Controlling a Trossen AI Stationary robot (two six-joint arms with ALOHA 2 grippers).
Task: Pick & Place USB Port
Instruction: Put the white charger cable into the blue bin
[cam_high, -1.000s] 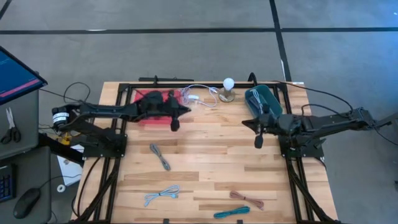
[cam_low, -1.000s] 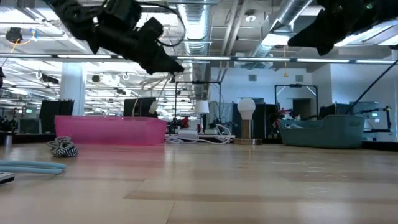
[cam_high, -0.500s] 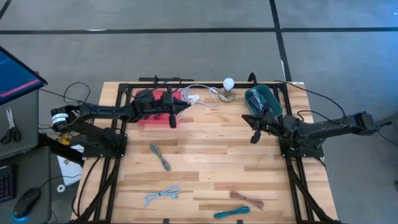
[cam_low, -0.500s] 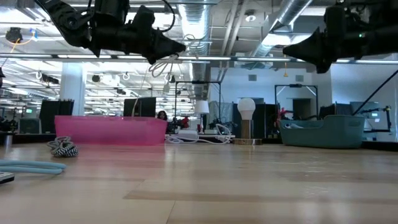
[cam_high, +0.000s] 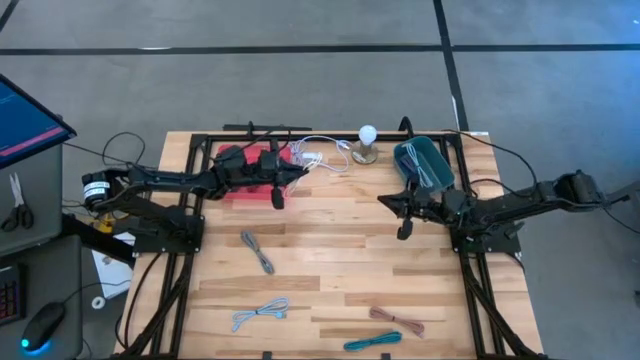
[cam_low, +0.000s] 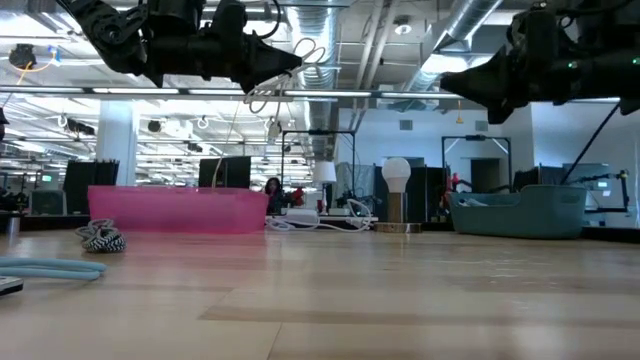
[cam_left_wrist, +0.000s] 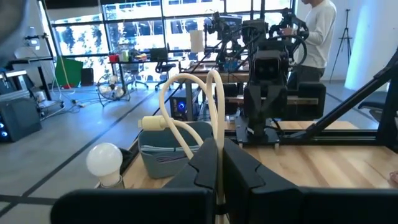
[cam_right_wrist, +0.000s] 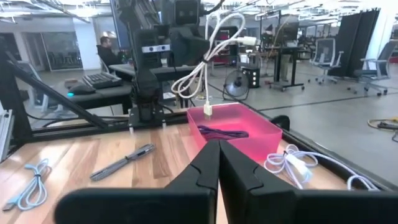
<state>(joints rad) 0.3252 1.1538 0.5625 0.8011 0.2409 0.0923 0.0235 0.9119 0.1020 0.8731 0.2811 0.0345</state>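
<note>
Raised since a second ago, left gripper (cam_high: 300, 171) clamped on white USB cable (cam_low: 268, 90) above pink bin (cam_high: 247, 187) near desk's far edge; right gripper (cam_high: 383, 199) shut, empty; dangling loops risk snagging bin rim.

Bright light came from the ceiling lamps (cam_low: 330, 95) and big windows (cam_left_wrist: 134, 28), and shadows stayed soft.

Random stuff around: a white light bulb on a round wooden base (cam_high: 367, 140), plus grey-handled scissors (cam_high: 17, 203) off-table.
</note>
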